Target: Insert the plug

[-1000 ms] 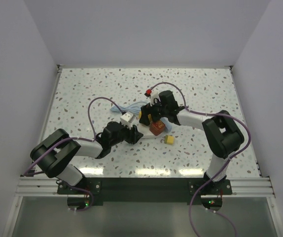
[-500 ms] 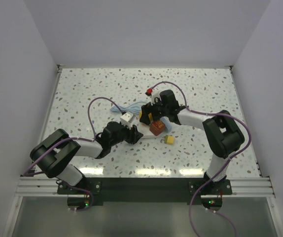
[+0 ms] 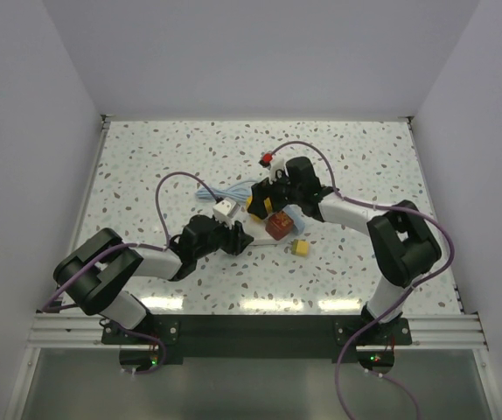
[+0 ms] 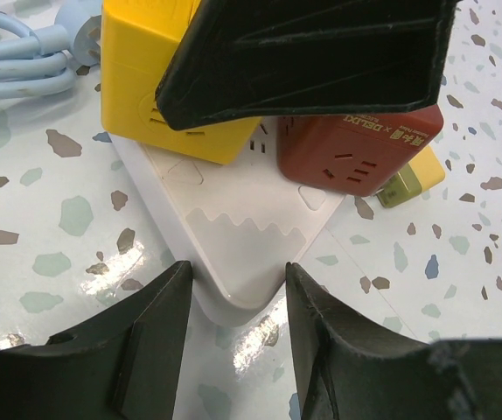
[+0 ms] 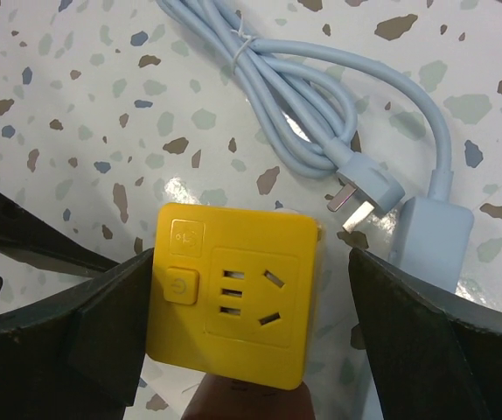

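A yellow cube plug sits on the white power strip, beside a red cube plug. My right gripper is open and straddles the yellow cube. Its left finger lies against the cube's side and a gap shows at the right finger. My left gripper is shut on the strip's rounded near end, one finger on each side.
A coiled light-blue cable with its pronged plug lies just behind the strip. A white part of my left wrist stands left of the yellow cube. A small yellow piece lies right of the red cube.
The right gripper's jaws have spread wider around the yellow cube and its arm has shifted slightly. The left gripper and the strip have stayed put.
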